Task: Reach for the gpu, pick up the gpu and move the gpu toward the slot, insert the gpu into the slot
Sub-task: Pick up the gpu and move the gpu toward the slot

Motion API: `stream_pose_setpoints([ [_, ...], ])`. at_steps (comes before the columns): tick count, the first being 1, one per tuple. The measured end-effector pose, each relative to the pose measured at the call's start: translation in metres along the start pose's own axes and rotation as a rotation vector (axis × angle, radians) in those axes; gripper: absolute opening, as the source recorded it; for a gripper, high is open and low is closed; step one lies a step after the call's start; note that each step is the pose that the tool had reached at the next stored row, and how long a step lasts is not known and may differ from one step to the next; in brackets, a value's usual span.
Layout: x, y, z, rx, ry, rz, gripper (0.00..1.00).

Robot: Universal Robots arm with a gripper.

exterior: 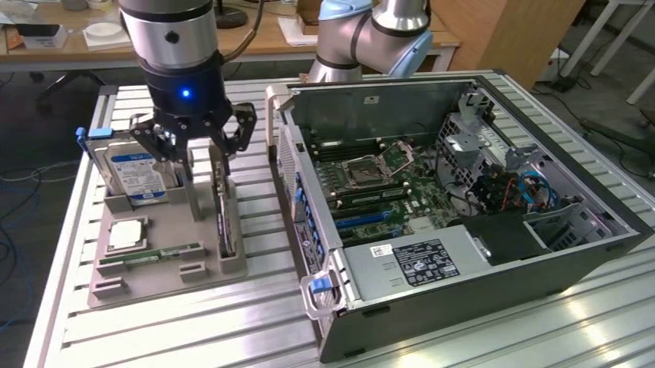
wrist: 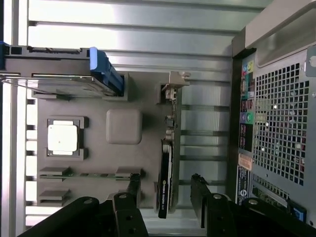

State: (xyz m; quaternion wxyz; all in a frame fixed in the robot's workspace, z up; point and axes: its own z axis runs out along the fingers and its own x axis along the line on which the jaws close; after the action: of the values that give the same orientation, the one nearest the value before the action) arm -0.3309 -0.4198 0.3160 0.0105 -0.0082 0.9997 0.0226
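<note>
Here, the pincer (exterior: 199, 149) hangs released over the grey holder tray (exterior: 153, 287) on the slatted metal surface (exterior: 205, 330). Its 2 fingers (wrist: 134, 187) are spread either side of the gpu (exterior: 223, 215), clear of both faces. The card stands on edge in the tray, at the exterior view's left of the open computer case (exterior: 461, 261), well apart from the slot (exterior: 366, 219).
</note>
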Motion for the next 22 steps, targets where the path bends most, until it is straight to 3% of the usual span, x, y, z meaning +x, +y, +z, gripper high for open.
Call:
stream_pose_setpoints([
  [22,0.001,-0.0053,0.0397,0.0000,0.0000,0.000,0.53],
])
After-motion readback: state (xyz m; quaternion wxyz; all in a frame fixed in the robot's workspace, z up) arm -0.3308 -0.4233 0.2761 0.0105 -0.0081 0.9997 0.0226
